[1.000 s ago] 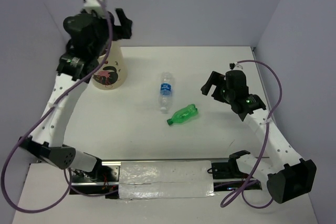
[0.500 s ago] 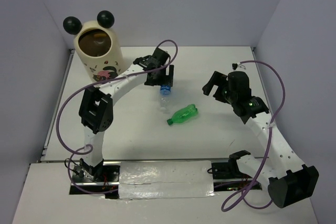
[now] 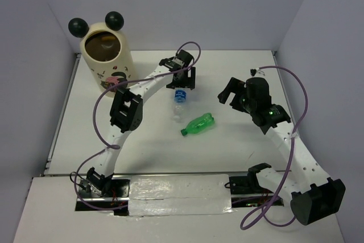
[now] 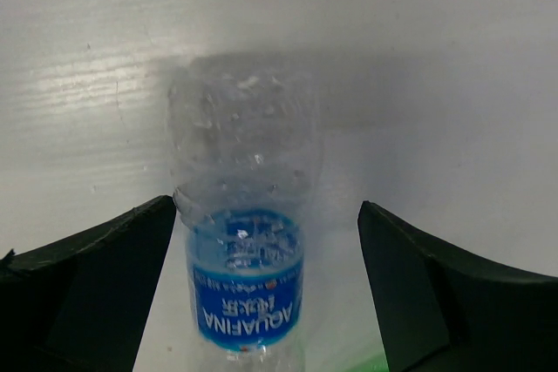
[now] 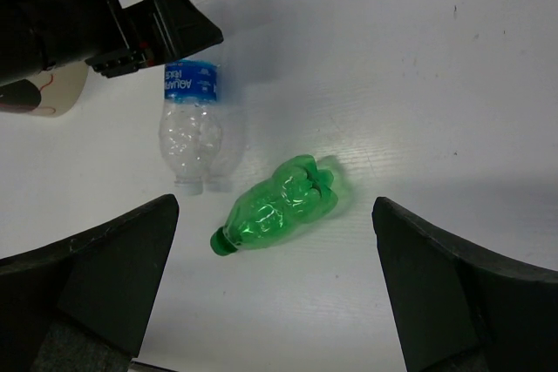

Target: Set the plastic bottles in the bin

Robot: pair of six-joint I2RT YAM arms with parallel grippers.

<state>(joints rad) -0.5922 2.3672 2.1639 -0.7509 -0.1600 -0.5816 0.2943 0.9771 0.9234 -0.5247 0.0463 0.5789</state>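
A clear plastic bottle with a blue label (image 3: pixel 180 102) lies mid-table, cap toward the near edge. My left gripper (image 3: pixel 182 86) hangs open just over its far end, and in the left wrist view the bottle (image 4: pixel 248 276) lies between the spread fingers (image 4: pixel 105 276), nearer the left one and untouched. A crushed green bottle (image 3: pixel 198 124) lies to its near right. My right gripper (image 3: pixel 229 91) is open above and to the right of it, and the green bottle (image 5: pixel 283 202) shows between its wide fingers (image 5: pixel 96 276). The cream bin (image 3: pixel 111 68) with black ball ears stands upright at the far left.
Pale walls close the table on the left, back and right. The left arm's elbow (image 3: pixel 125 111) and purple cable arch over the left half of the table. A taped strip (image 3: pixel 179 194) runs along the near edge between the arm bases.
The left arm has swung from over the bin at the far left across to the blue-labelled bottle, uncovering the bin. Its gripper stayed open. The right arm barely moved.
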